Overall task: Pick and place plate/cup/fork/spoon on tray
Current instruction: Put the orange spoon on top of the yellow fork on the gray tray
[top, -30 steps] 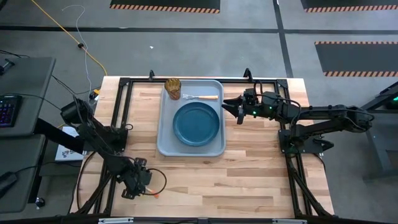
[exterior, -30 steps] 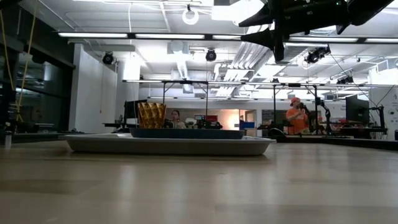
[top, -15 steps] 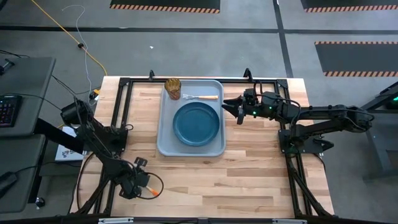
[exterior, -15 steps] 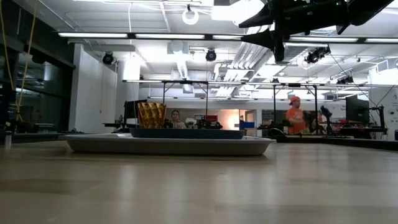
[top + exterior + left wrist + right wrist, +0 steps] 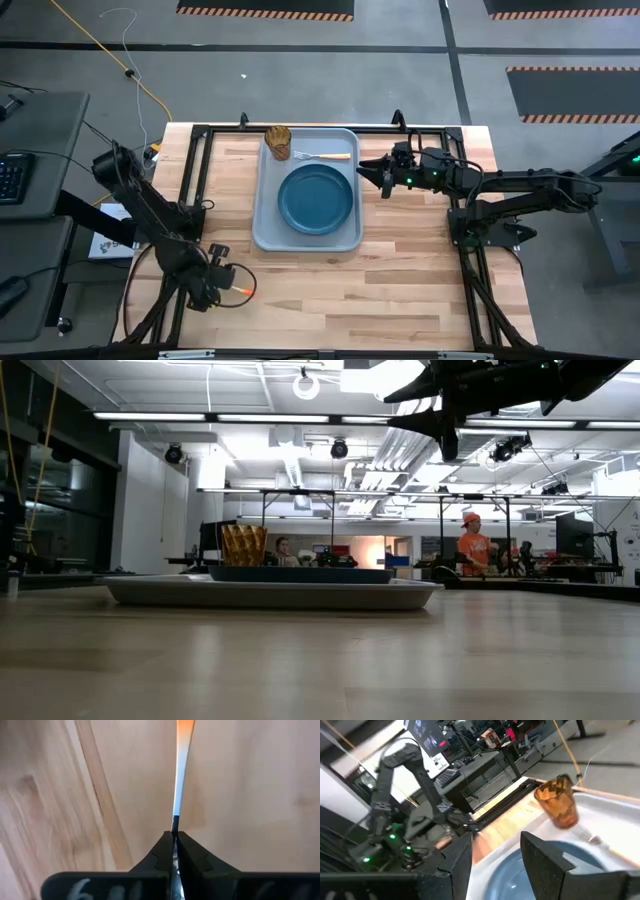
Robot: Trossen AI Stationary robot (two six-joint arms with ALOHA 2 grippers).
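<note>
The grey-blue tray (image 5: 265, 225) lies at the far middle of the table. On it are the dark blue plate (image 5: 316, 198), the amber cup (image 5: 278, 142) at its far left corner and the fork (image 5: 325, 156) beside the cup. My left gripper (image 5: 213, 283) is at the table's near left, shut on the spoon (image 5: 240, 290). The spoon's red handle sticks out toward the table's right. My right gripper (image 5: 365, 170) hovers open over the tray's right edge, high above the table in the low view (image 5: 440, 422). My left gripper pinches the spoon between its two fingers (image 5: 162, 851), which close on the thin dark stretch (image 5: 175, 825) where the handle starts. The spoon is seen edge-on and its handle (image 5: 181, 765) runs straight out ahead along the fingers. The fingers hide the bowl end. I cannot tell whether it is clear of the table.
Black frame rails (image 5: 330, 126) run along the table's far edge and sides. Bare wood (image 5: 380, 290) spreads near and right of the tray. In the low view a person in orange (image 5: 472, 550) stands in the room far behind the table.
My left gripper has shut on the spoon at the table's near left. It has turned and drawn a little toward the left and far edges. The spoon's red handle has swung with it and now points toward the table's right.
</note>
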